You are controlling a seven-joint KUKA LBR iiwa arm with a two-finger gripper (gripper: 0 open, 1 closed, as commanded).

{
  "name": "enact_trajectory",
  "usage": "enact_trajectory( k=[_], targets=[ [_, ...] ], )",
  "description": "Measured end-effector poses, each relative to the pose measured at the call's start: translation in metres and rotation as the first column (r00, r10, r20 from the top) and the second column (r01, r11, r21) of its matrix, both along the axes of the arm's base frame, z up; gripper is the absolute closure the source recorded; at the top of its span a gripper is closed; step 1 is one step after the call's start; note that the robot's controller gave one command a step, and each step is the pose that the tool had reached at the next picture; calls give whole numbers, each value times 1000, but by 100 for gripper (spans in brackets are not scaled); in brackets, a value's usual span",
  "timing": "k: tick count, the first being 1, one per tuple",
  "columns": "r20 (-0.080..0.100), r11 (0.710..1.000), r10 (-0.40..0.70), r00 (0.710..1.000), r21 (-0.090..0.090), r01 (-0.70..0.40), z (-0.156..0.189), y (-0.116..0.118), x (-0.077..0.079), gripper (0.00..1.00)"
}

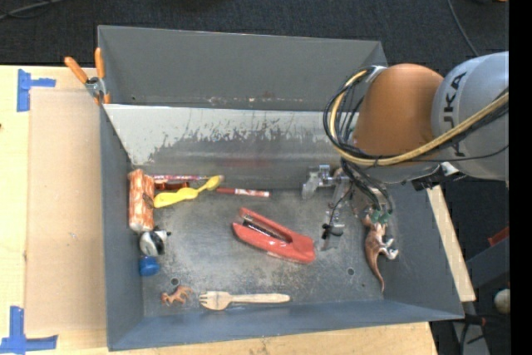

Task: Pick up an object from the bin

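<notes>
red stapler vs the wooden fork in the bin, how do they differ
The red stapler is thick and bright red; the wooden fork is thin and pale. The stapler lies mid-bin, slanting down to the right, its end near the gripper; the fork lies level by the near wall, tines pointing left. Both are long and rest on the bin floor.

Grey bin (233, 79) holds red stapler (274, 237), wooden fork (245, 300), brown dinosaur (376, 249), blue cap (148, 266)

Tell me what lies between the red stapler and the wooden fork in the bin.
Nothing does. In the camera view, only bare grey bin floor separates the red stapler from the wooden fork lying near the front wall.
</notes>
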State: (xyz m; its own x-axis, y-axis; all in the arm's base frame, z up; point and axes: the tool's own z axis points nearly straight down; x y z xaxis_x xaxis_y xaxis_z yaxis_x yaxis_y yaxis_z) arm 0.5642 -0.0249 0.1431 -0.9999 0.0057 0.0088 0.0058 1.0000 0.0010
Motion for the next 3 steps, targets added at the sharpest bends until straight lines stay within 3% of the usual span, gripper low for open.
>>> enact_trajectory(
  k=[1,2,3],
  targets=[
    [7,1000,1,1000,-1,-1,4,0,2,0],
    [10,1000,-13,1000,0,13,-54,1,-15,0],
    [29,1000,-28,999,-3,28,-68,17,-18,100]
  ],
)
